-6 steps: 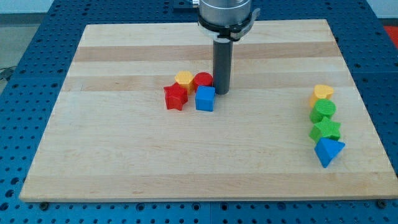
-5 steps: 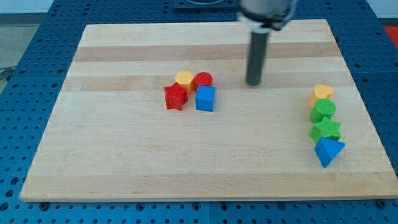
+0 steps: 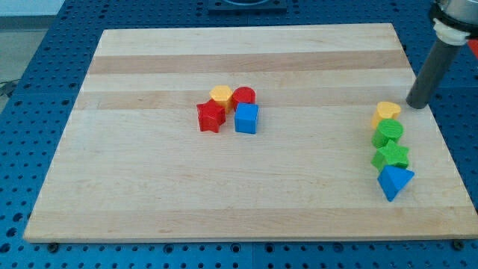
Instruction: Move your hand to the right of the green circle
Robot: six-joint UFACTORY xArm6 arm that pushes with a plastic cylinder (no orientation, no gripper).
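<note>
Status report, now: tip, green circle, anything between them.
My tip on the board, up-right of green circle, beside yellow heart. Not touching either. Nothing blocking the spot right of the circle.

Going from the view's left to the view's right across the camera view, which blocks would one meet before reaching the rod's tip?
red star block → yellow block → red circle → blue cube → then the right-hand column, stacked top to bottom so unordered → my tip, right of and above the green circle.

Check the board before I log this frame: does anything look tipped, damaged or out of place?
Nothing stands out. My tip sits just up and to the view's right of the yellow heart, above the green circle; no block looks damaged.
</note>
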